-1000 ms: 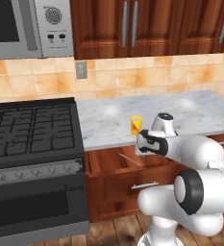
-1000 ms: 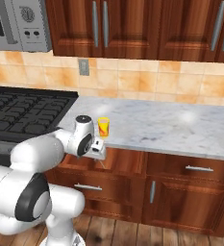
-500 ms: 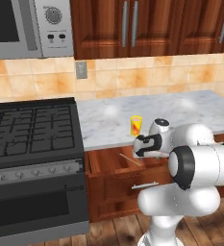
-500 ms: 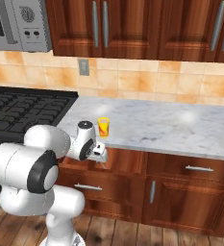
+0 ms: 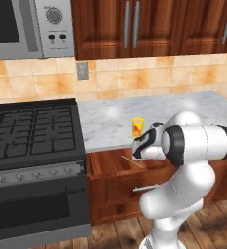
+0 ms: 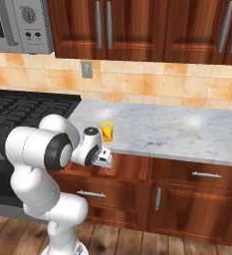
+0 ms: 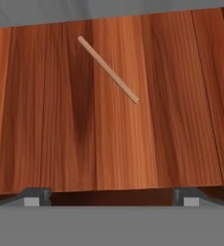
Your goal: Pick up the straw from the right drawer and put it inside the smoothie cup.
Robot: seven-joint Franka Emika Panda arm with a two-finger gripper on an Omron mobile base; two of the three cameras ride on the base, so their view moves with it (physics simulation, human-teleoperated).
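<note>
Straw [image 7: 108, 69], thin pale stick lying diagonal on grained wood drawer floor [image 7: 132, 144], end effector [image 7: 111, 197] spread wide above

**Even, soft light; slightly soft pictures**

You get bright, flat lighting with little glare. The straw [image 7: 108, 70] casts almost no shadow on the drawer [image 7: 113, 144] floor. Pale sheen patches sit on the counter [image 5: 105, 121]. Edges look slightly blurred.

Bare wood is seen all around the straw [image 7: 108, 70] on the right drawer [image 7: 132, 144] floor; the counter edge [image 5: 110, 143] overhangs the drawer's rear.
</note>
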